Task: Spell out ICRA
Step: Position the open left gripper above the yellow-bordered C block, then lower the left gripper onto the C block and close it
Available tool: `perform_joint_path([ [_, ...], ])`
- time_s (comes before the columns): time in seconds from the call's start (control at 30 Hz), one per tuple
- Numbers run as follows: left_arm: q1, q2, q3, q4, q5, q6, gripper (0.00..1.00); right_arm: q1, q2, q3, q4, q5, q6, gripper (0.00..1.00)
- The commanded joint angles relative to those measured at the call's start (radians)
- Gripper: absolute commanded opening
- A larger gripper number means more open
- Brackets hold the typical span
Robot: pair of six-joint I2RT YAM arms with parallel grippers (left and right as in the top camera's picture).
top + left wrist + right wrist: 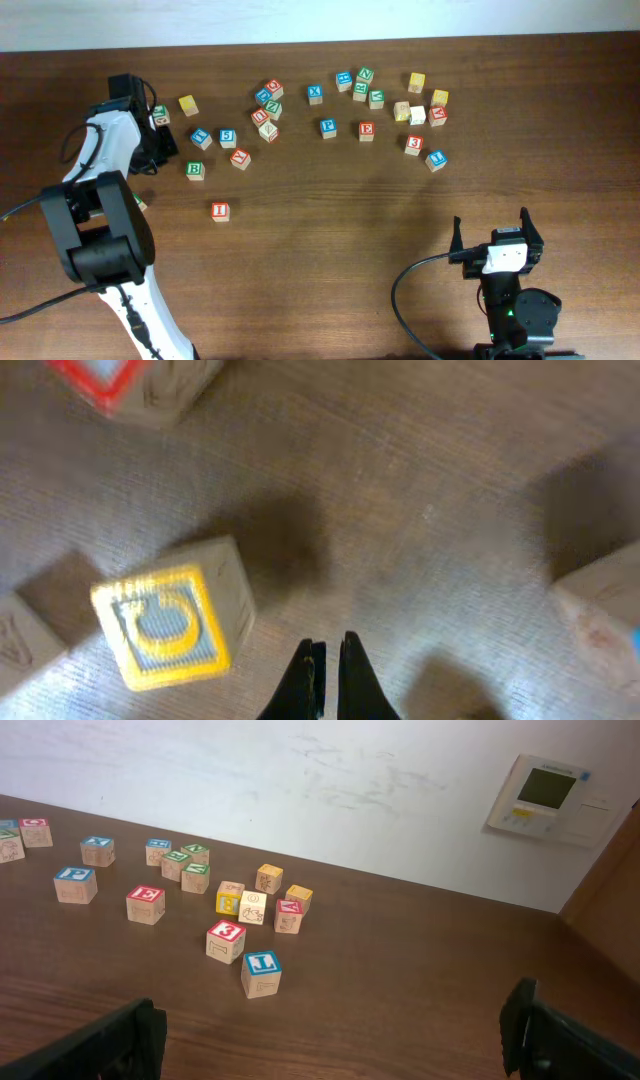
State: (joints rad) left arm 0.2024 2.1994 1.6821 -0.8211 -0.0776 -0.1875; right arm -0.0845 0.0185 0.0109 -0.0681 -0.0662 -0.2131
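The left claw [325, 678], clenched with its two black fingertips pressed together and nothing between them, points down at the dark wooden tabletop [330, 250]. It is just beside the yellow-faced wooden cube printed with a "C" [170, 625], which sits to the left of the tips in the left wrist view without touching them. A red-bordered wooden cube [130, 380] lies farther out at the top edge of that view, and parts of two more pale cubes show at the frame's sides. Seen from overhead, the yellow cube sits at the back left of the scatter, close by the left arm [108, 145]. The small wooden cube with a red "I" [220, 211] stands alone nearer the front, well apart from the rest. The right claw [492, 228] is released, its jaws spread wide and empty, at the front right of the tabletop and well apart from every cube. Ahead of it lie a blue "L" cube [261, 972], a red "3" cube [226, 940] and a red "E" cube [146, 903]. The lettering on the other cubes across the back is too small to tell which carry the remaining letters.
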Motion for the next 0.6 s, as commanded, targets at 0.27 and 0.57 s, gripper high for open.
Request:
perform_joint_path([
  [0.27,0.003,0.013,-0.006,0.02,-0.141,-0.006,0.0,0.0,-0.006,-0.005,-0.004,-0.009,0.004,0.98],
  [0.57,0.003,0.013,-0.006,-0.037,-0.159,-0.006,0.0,0.0,-0.006,-0.005,-0.004,-0.009,0.004,0.98],
])
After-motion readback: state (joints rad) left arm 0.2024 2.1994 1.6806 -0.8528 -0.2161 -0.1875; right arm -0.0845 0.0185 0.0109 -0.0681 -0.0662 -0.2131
